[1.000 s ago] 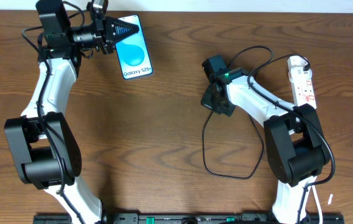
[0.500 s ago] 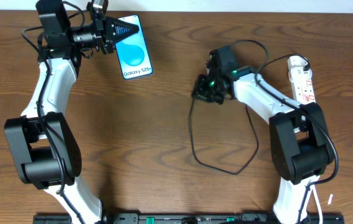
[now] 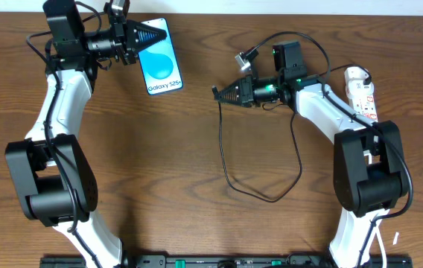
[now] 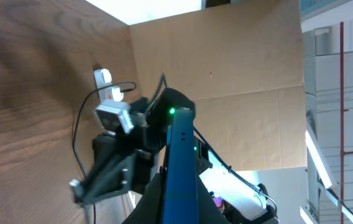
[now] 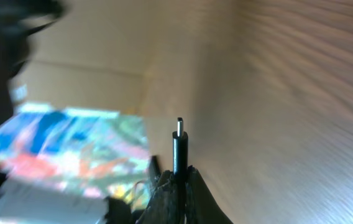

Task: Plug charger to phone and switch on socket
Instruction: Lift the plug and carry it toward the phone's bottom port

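The phone (image 3: 161,65) is held screen-up above the table's back left, its blue screen facing the overhead camera. My left gripper (image 3: 150,35) is shut on its far end. In the left wrist view the phone (image 4: 179,155) shows edge-on as a blue strip between the dark jaws of my left gripper (image 4: 178,199). My right gripper (image 3: 221,92) points left toward the phone, a hand's width away, shut on the charger (image 3: 225,160) just behind its plug tip. That plug (image 5: 179,146) sticks out sideways from my right gripper (image 5: 179,177). The white socket (image 3: 364,93) lies at the far right.
The charger's cable hangs from the right gripper and loops across the middle of the table (image 3: 264,197) before running back up toward the socket. The table's back edge (image 3: 219,13) runs just behind the phone. The right arm (image 4: 127,155) shows in the middle of the left wrist view.
My right arm has risen from the table and swung to point left, carrying the charger plug toward the phone. The cable loop has shifted with it. The left arm has not moved.
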You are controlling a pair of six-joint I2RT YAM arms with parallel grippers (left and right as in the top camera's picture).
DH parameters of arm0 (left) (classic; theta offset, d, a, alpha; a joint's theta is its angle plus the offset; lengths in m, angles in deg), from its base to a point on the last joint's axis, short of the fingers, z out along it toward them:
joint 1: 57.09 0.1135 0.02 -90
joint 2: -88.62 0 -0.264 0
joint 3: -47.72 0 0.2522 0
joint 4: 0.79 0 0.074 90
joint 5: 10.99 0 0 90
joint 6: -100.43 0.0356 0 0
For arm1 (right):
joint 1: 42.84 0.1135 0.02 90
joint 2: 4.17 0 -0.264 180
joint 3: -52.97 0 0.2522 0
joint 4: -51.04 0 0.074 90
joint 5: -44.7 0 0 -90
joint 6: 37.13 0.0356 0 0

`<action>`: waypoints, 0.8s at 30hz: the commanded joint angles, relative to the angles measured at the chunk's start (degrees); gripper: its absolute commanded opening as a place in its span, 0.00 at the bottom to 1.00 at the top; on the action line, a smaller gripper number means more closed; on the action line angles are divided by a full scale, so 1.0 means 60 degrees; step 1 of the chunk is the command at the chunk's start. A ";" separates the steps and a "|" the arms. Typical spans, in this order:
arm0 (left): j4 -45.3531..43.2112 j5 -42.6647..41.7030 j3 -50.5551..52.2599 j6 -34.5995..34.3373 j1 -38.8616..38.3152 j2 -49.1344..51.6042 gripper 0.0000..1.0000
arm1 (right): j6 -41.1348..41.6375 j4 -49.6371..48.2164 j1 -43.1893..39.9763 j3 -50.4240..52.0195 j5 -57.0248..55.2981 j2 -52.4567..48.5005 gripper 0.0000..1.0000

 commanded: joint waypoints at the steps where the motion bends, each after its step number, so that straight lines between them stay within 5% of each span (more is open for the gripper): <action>1: -0.0047 -0.0266 0.0026 0.0164 0.0033 -0.0124 0.07 | -0.0423 -0.0699 -0.0044 0.0004 0.2626 0.0211 0.01; 10: -0.0051 -0.0095 0.0026 0.0157 0.0033 -0.0124 0.07 | -0.0404 -0.1096 0.0237 0.0004 0.3082 0.0211 0.01; 24: -0.0051 0.2368 0.0026 0.0149 0.0033 -0.0124 0.08 | 0.0718 -0.2470 0.0608 0.0004 0.2965 0.0211 0.01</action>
